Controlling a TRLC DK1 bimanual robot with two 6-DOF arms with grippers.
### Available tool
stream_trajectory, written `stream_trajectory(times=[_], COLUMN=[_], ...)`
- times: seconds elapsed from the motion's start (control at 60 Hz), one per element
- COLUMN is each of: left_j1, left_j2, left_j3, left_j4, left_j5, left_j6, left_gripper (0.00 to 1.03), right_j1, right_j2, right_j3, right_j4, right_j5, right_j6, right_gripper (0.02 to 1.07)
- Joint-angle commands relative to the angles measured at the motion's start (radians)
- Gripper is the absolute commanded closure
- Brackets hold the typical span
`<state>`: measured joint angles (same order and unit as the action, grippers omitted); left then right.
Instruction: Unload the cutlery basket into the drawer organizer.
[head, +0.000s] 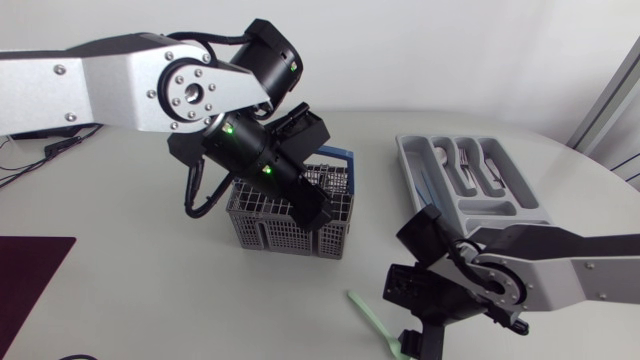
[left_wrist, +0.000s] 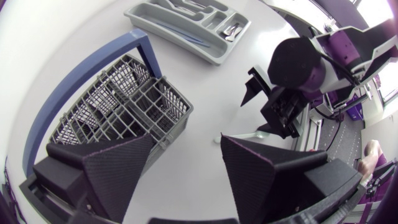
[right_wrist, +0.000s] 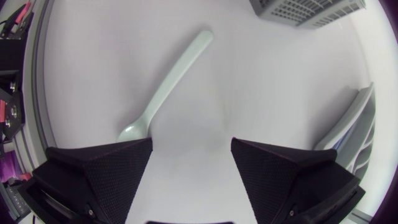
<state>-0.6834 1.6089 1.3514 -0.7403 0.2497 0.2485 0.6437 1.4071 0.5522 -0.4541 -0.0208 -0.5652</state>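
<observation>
Right gripper (right_wrist: 191, 144), fingers spread wide with nothing between them, hangs low over the table, just beside the head of a pale green utensil (right_wrist: 174, 78). The utensil lies flat, near the cutlery basket (head: 270, 232) and well apart from the drawer organizer (head: 412, 170). It is probably light, stiff, smooth plastic, best pinched across the narrow handle near mid-length. Left gripper (left_wrist: 188, 140), fingers likewise apart, hangs over the basket.
</observation>
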Motion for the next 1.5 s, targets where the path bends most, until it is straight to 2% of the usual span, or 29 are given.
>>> stream_trajectory(times=[0.0, 0.217, 0.6, 1.133, 1.483], left_j1=[0.008, 0.008, 0.013, 0.062, 0.077], left_j2=[-0.026, -0.035, -0.053, -0.076, -0.07], left_j3=[-0.034, -0.038, -0.035, -0.04, -0.041], left_j4=[-0.008, -0.008, -0.011, -0.031, -0.03], left_j5=[0.002, 0.002, 0.002, 0.002, 0.002], left_j6=[0.023, 0.021, 0.02, 0.037, 0.044], left_gripper=[0.11, 0.11, 0.11, 0.11, 0.11], right_j1=[0.076, 0.162, 0.283, 0.31, 0.286], right_j2=[-0.003, 0.018, 0.159, 0.222, 0.133], right_j3=[-0.02, 0.015, 0.147, 0.189, 0.17], right_j4=[-0.021, -0.017, 0.011, 0.018, -0.043], right_j5=[0.001, -0.056, -0.05, -0.048, -0.053], right_j6=[0.068, 0.065, -0.019, -0.363, -0.57], right_gripper=[0.16, 0.15, 0.14, 0.11, 0.09])
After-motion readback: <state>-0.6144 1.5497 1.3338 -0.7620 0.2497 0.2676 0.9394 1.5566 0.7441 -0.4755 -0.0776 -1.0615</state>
